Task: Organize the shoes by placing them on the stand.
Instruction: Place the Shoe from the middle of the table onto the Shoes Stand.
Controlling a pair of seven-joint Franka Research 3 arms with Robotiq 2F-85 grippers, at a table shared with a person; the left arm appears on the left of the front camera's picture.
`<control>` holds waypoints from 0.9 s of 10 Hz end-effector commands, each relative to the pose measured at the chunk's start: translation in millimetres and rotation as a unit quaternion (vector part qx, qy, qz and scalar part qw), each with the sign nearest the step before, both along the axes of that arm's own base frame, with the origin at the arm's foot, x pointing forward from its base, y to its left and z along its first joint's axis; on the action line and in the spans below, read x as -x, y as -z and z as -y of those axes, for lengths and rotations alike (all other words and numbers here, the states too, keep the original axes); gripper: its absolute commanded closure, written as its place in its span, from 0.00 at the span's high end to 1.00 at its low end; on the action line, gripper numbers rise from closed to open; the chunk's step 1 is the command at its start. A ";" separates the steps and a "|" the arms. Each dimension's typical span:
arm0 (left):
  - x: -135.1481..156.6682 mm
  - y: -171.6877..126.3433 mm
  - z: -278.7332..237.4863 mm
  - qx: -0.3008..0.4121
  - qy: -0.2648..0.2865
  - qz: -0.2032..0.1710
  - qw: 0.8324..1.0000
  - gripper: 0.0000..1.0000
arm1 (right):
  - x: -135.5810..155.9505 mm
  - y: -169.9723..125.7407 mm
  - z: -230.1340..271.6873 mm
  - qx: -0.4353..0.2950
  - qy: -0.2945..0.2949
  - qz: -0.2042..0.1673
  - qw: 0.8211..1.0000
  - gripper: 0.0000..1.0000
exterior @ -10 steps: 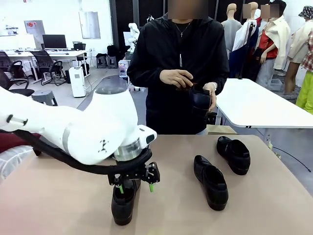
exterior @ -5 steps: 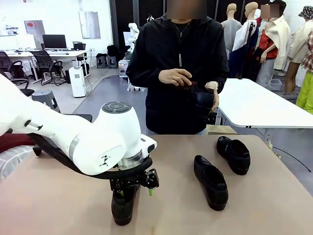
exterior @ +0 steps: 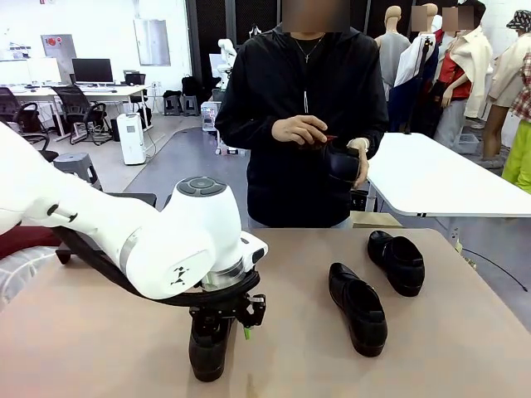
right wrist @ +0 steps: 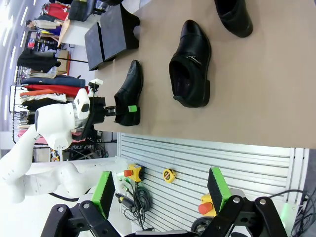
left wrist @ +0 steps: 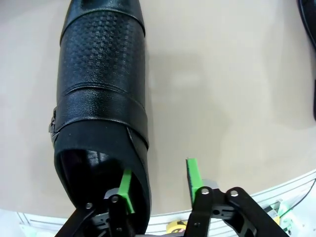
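left wrist view: shoe point(left wrist: 101, 98) heel near table point(left wrist: 222, 98) edge.

Sideways view from the right wrist across a tan table point(right wrist: 256, 89) with three glossy black loafers.

The right gripper point(right wrist: 160, 192) rises from the bottom edge, its green pads point(right wrist: 103, 192) wide apart with nothing between them. One loafer point(right wrist: 190, 64) lies mid-table. A second loafer point(right wrist: 236, 17) is cut off by the top edge. At the heel of a third loafer point(right wrist: 131, 84) is the left gripper point(right wrist: 123, 111) on its white left arm point(right wrist: 59, 123). A black stand point(right wrist: 111, 32) shows at top left. Below the table's edge, a slatted panel point(right wrist: 222, 158) carries a yellow tape measure point(right wrist: 169, 174).
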State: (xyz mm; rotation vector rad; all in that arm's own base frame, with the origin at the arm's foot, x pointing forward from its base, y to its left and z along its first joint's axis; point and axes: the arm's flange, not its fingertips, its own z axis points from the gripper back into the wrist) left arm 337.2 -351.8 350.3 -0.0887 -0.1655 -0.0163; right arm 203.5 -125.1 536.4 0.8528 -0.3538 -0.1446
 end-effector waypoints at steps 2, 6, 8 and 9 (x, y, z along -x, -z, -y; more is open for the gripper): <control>-1.9 1.1 7.6 -0.007 -0.009 0.025 1.000 0.00 | -0.4 -2.5 -0.1 -0.012 -0.008 0.016 1.000 1.00; -1.2 -1.4 5.8 -0.004 -0.011 0.026 1.000 0.00 | -0.4 -2.5 -0.1 -0.012 -0.008 0.016 1.000 1.00; 1.5 -9.9 0.9 -0.004 -0.008 0.030 1.000 0.00 | -0.4 -2.5 -0.1 -0.012 -0.008 0.016 1.000 1.00; 7.7 -22.9 -2.6 0.012 0.009 0.033 0.999 0.00 | -0.4 -2.5 -0.1 -0.012 -0.008 0.016 1.000 1.00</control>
